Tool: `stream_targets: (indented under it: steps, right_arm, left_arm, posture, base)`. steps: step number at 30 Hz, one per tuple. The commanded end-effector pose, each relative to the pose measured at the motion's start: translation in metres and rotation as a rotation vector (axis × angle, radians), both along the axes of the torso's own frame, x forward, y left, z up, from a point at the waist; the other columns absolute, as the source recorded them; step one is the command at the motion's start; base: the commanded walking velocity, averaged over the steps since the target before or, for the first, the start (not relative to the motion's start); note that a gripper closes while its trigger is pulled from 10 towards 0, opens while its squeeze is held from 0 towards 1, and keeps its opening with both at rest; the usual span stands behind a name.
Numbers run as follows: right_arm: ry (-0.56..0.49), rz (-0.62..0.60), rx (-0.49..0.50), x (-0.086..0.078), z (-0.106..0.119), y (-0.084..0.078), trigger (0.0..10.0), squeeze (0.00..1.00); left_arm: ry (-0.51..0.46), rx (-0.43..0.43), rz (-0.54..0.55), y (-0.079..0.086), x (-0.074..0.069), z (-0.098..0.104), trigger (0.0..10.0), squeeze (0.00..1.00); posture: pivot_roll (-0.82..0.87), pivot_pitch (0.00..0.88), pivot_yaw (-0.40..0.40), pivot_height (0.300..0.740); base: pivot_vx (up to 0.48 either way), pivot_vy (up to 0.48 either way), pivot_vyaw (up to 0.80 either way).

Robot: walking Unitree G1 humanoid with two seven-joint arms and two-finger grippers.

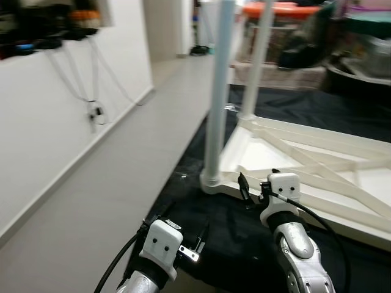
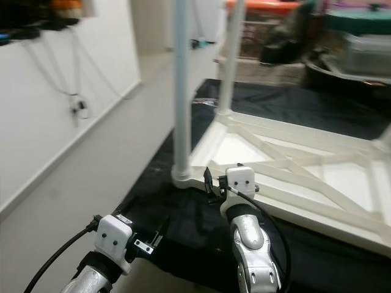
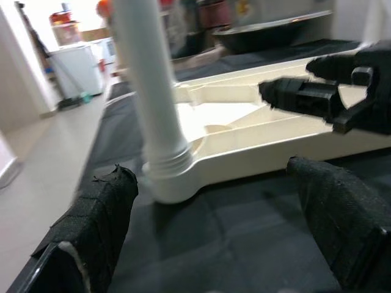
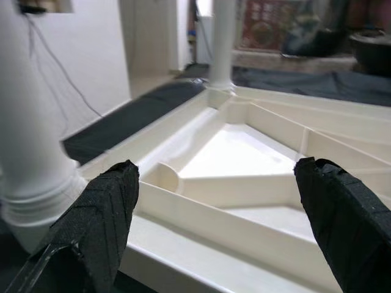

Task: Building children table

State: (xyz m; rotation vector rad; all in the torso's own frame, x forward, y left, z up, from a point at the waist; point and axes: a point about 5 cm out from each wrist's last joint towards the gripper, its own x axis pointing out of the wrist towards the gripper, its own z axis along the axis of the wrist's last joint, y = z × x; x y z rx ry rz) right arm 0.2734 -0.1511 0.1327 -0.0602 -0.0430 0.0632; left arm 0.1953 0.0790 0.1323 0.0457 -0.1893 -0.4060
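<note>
A pale tiled hallway floor point(image 1: 110, 183) carries a black mat point(image 1: 232, 238), and on it the children's table top point(image 1: 317, 177) lies upside down. The right tool point(image 1: 255, 190) hangs open over its near rim; the left tool point(image 1: 198, 241) is open above the mat. At least three legs point(image 1: 219, 91) stand fitted. No writing is legible.

A home interior — pale tiled floor point(image 1: 122, 183) and a white wall point(image 1: 43, 122). Stacked storage bins point(image 1: 366, 30) crowd the back — cables point(image 1: 91, 91) dangle.
</note>
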Motion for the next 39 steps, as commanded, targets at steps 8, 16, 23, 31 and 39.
stream_targets:
  steps: [8, 16, 23, 31, 39]
  right_arm:
    - [0.009, 0.034, 0.011, 0.001, -0.001, 0.005, 10.0, 0.0]
    - [0.009, 0.061, 0.012, 0.0, -0.001, 0.013, 10.0, 0.0]
    - [0.01, 0.067, -0.008, 0.001, -0.002, 0.017, 10.0, 0.0]
    - [0.047, 0.09, -0.017, 0.001, -0.009, 0.02, 10.0, 0.0]
    - [0.107, 0.089, -0.069, 0.001, -0.02, 0.023, 10.0, 0.0]
  left_arm:
    - [0.043, 0.008, 0.016, 0.003, 0.001, -0.007, 10.0, 0.0]
    - [0.05, 0.007, 0.02, 0.004, 0.002, -0.008, 10.0, 0.0]
    - [0.058, 0.008, 0.022, 0.004, 0.003, -0.009, 10.0, 0.0]
    - [0.067, 0.01, 0.021, 0.003, 0.002, -0.01, 10.0, 0.0]
    - [0.072, 0.011, 0.019, 0.003, 0.002, -0.011, 10.0, 0.0]
  posture:
    - [-0.06, 0.01, 0.021, 0.74]
    - [-0.06, 0.009, 0.019, 0.74]
    - [-0.06, 0.009, 0.019, 0.74]
    - [-0.06, 0.003, 0.019, 0.74]
    - [-0.06, 0.0, 0.017, 0.74]
  base:
    - [0.0, 0.0, -0.79]
    - [0.0, 0.0, -0.79]
    - [0.0, 0.0, -0.79]
    - [0.0, 0.0, -0.69]
    - [0.0, 0.0, 0.0]
